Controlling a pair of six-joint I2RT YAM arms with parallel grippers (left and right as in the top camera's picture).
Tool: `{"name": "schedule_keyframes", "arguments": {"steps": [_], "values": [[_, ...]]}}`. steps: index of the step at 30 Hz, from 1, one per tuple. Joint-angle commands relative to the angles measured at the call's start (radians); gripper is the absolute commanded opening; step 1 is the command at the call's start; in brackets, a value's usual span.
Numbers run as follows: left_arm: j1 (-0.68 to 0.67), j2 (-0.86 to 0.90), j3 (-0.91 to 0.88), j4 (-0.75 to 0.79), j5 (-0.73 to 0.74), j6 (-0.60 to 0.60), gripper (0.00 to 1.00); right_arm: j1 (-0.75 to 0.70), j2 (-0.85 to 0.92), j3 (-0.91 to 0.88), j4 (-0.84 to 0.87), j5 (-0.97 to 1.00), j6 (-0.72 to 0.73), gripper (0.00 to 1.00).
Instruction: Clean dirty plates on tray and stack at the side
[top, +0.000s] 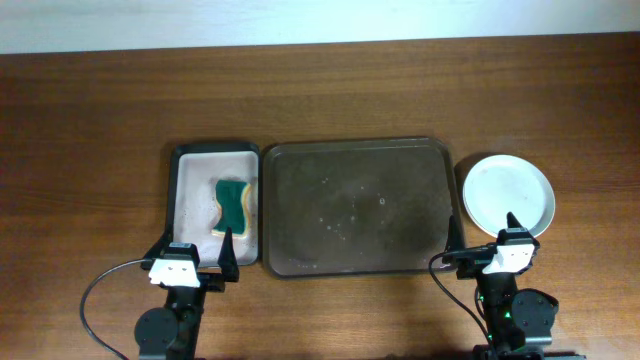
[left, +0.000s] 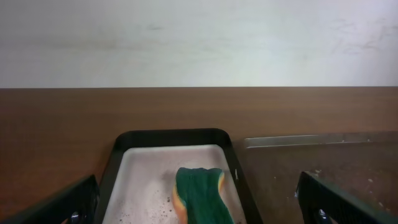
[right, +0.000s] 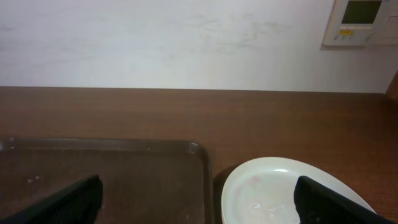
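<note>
The brown tray (right: 124, 145) lies at 8 o'clock with nothing on it. A white plate (right: 273, 193) sits just beside it at 5 o'clock on the wooden table (right: 249, 118). The right gripper (right: 198, 182) has its two dark fingers (right: 78, 198) far apart, at 7 and 5 o'clock. A small box (right: 360, 22) hangs on the pale wall (right: 155, 43) at 1 o'clock.
</note>
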Motion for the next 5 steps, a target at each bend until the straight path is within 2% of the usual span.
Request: {"name": "schedule_keyframes", "arguments": {"steps": [1, 5], "values": [[0.005, -0.007, -0.004, -0.002, 0.0, 0.023, 0.99, 0.01, -0.009, -0.005, -0.005, 0.008, -0.004, 0.99], [0.005, -0.007, -0.004, -0.002, 0.0, 0.023, 0.99, 0.01, -0.009, -0.005, -0.005, 0.008, -0.004, 0.99]]}}
